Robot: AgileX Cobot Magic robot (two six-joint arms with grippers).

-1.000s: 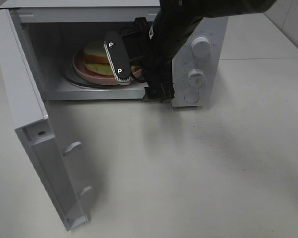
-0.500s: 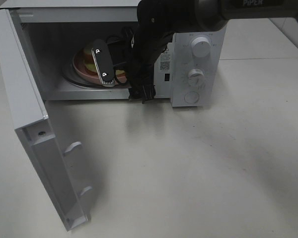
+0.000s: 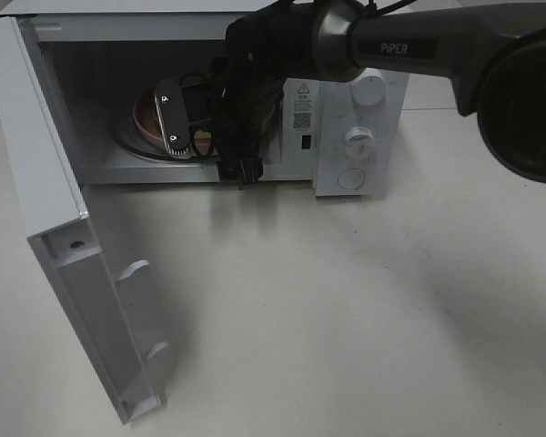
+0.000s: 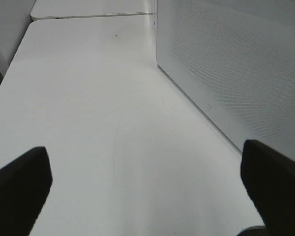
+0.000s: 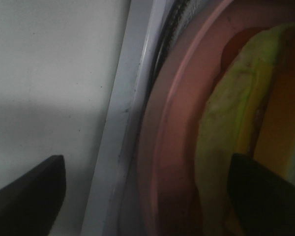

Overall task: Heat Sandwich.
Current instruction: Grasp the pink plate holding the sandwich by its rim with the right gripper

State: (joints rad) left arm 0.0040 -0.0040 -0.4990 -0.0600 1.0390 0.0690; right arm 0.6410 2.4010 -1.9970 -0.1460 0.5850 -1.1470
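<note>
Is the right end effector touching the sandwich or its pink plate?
Cannot tell. In the right wrist view the right end effector straddles the pink plate rim beside the sandwich; the fingertips' contact is cropped, and the exterior high view blocks it.

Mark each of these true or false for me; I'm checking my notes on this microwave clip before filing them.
1. The microwave door is closed. False: it stands swung open on the left side.
2. The right gripper reaches into the microwave cavity. True.
3. The sandwich lies on a pink plate. True, as the right wrist view shows.
4. The left gripper is clamped on the plate. False: its fingers stand wide apart over bare table, beside the microwave's perforated wall.
5. The plate sits on the table in front of the microwave. False: it is inside the cavity.
</note>
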